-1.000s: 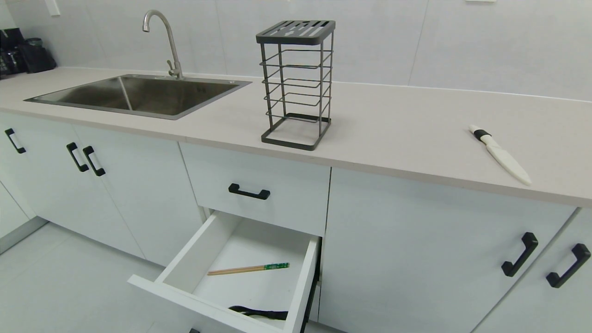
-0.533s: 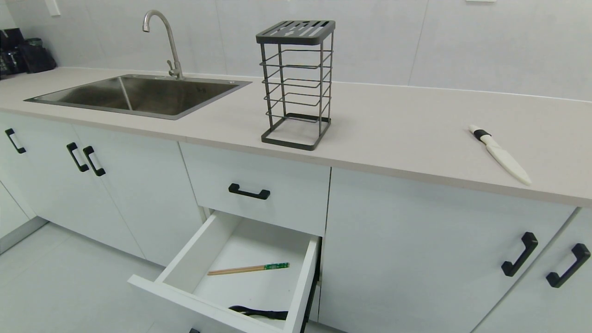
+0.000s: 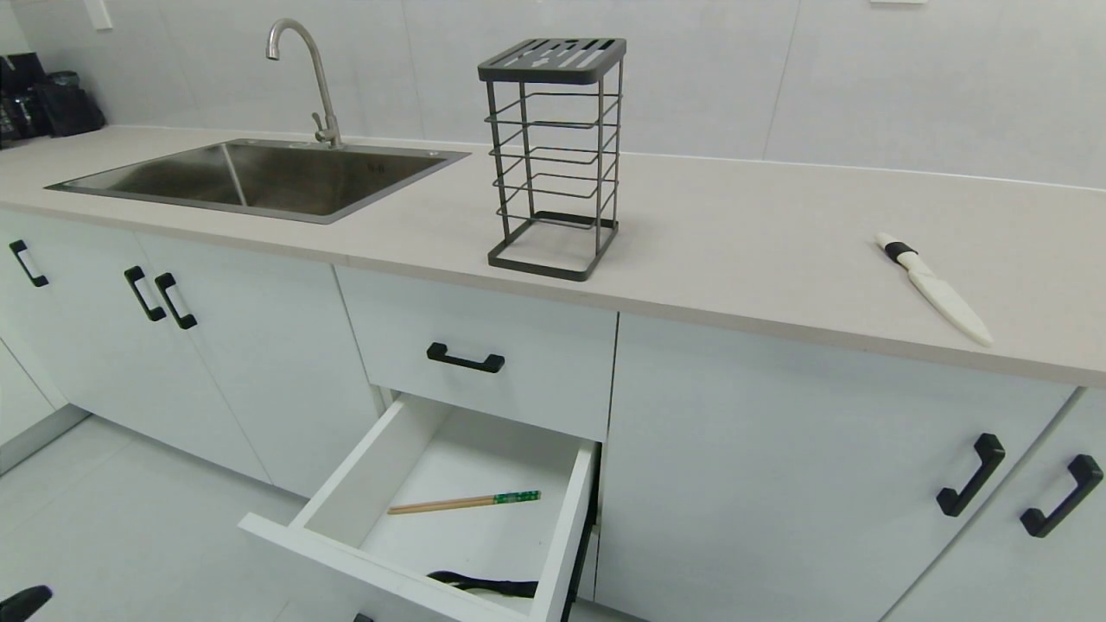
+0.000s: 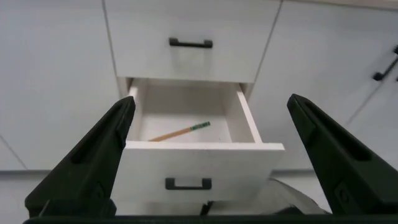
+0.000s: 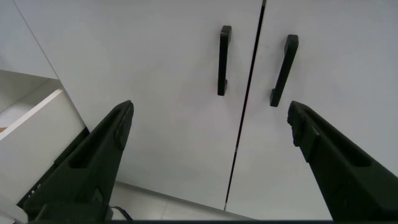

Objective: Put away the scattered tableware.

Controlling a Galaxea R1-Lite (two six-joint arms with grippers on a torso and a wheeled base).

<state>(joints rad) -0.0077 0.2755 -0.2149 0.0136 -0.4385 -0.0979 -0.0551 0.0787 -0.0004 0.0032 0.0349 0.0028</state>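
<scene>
A white knife (image 3: 933, 287) with a black band on its handle lies on the right of the countertop (image 3: 760, 225). A dark wire knife rack (image 3: 555, 160) stands upright at the counter's middle. Below it a white drawer (image 3: 341, 492) is pulled out, and a pair of wooden chopsticks (image 3: 464, 502) with green ends lies inside. My left gripper (image 4: 211, 109) is open, low in front of that drawer (image 4: 199, 165), with the chopsticks (image 4: 180, 131) ahead of it. My right gripper (image 5: 211, 112) is open and faces two cabinet doors with black handles (image 5: 224, 60).
A steel sink (image 3: 259, 177) with a curved faucet (image 3: 307, 73) is set into the counter's left. A shut drawer with a black handle (image 3: 465, 358) sits above the open one. Something black (image 3: 484, 585) lies at the open drawer's front.
A dark tip has come into the bottom left corner of the head view. The knife, rack, drawer and chopsticks have not moved.
</scene>
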